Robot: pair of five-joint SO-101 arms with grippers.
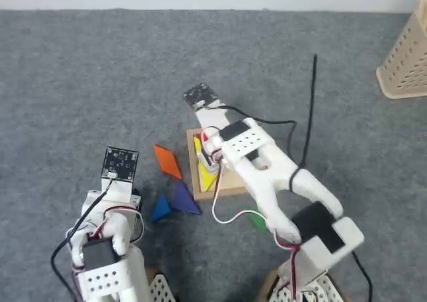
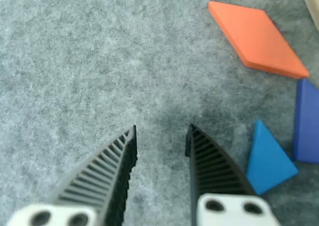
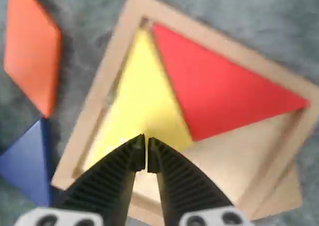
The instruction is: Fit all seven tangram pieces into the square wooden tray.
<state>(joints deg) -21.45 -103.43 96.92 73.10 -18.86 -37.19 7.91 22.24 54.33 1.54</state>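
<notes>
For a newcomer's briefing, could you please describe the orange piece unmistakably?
Find the square wooden tray in the middle of the grey carpet. Just outside its wall, toward the left arm, lies the orange parallelogram. Its neighbours, a light blue triangle and a purple triangle, are three-sided.

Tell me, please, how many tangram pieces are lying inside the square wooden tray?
2. A yellow triangle lies along one side of the wooden tray, with a red triangle against it. The right gripper hides some floor.
</notes>
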